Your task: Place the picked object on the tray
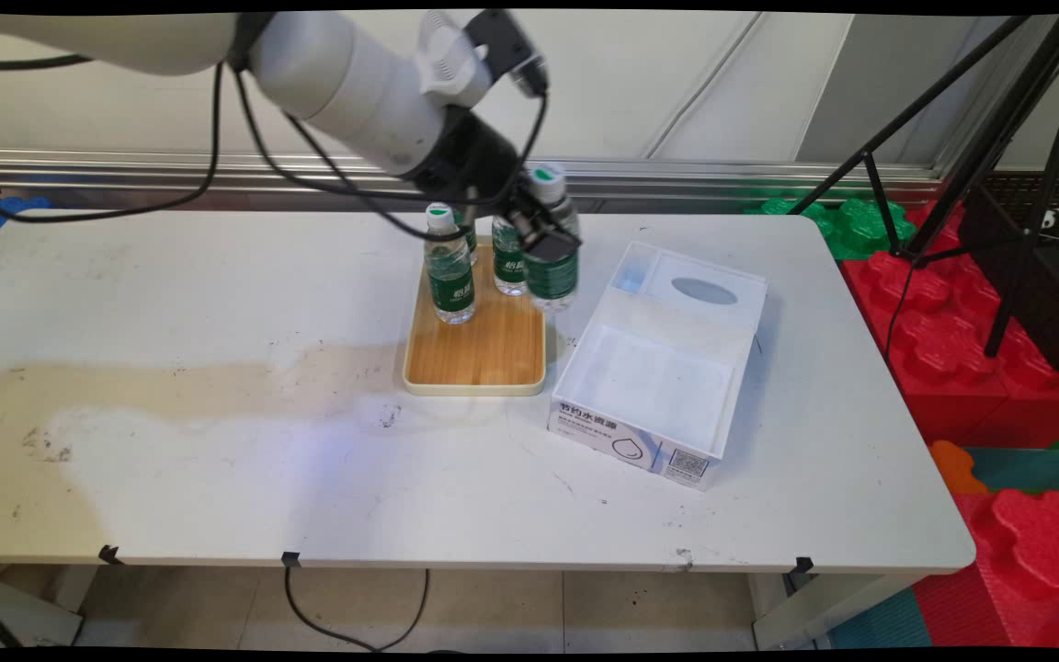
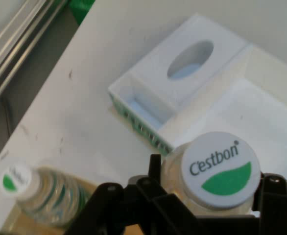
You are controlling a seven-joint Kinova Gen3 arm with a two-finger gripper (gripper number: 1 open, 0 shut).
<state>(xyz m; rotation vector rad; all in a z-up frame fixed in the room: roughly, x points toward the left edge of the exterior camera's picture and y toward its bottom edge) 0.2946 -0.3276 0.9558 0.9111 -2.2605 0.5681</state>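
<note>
Held bottle: a water bottle (image 1: pixel 552 248) with green label and white-and-green cap sits in the pincer (image 1: pixel 543 234), upright or nearly so, at the tray's far right corner; its base appears just off or level with the tray edge, and I cannot tell whether it touches anything below.
Pincer: closed on the bottle, fingers gripping high on the body below the cap; the hand view shows the cap (image 2: pixel 221 169) between the black fingers.
Tray: a wooden tray (image 1: pixel 476 354) lies mid-desk; two more bottles stand on its far end, one at the left (image 1: pixel 449 267), one just beside the held bottle (image 1: pixel 508 262). A further bottle may stand behind these; too hidden to say. The near part of the tray is bare.
Box: a white open box (image 1: pixel 654 368) lies just right of the tray, printed on its near side, with a raised panel bearing an oval opening at its far end. Nothing shows inside it.
Risk, slip: the grip is narrow and high on a smooth, soft bottle; it may well slide or swing if jolted.
Risk, collision: the neighbouring bottle is very close; a sideways motion could, in my judgement, knock it over.
Risk, cables: black cables (image 1: pixel 217 138) hang near the bottle tops and might snag.
Desk: white desk (image 1: pixel 217 460), stained at the left.
</note>
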